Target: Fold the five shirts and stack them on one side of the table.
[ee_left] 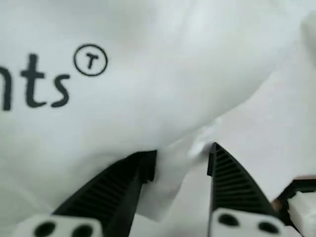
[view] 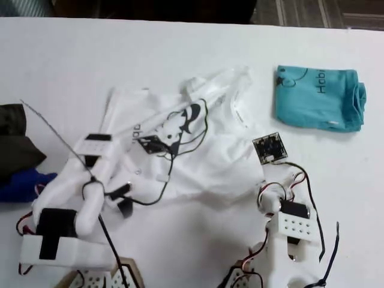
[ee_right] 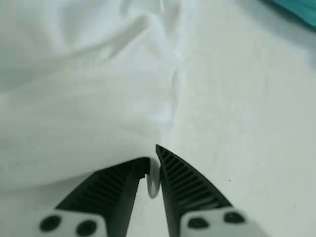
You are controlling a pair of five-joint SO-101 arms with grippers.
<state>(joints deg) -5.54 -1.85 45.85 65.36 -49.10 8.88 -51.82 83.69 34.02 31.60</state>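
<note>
Your table carries the white shirt spread mid-frame. It looks soft, light and limp, so take it at hems and corners. A folded teal shirt lies upper right, and a dark pile is cut off at the left edge, its count unclear. Your right gripper pinches the white shirt's edge. Your left gripper gapes around its hem, unclamped.

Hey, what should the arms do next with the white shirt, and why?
Probably close the left gripper on the white shirt: its jaws stand apart with a fabric edge between them, while the right gripper pinches the shirt's edge.
</note>
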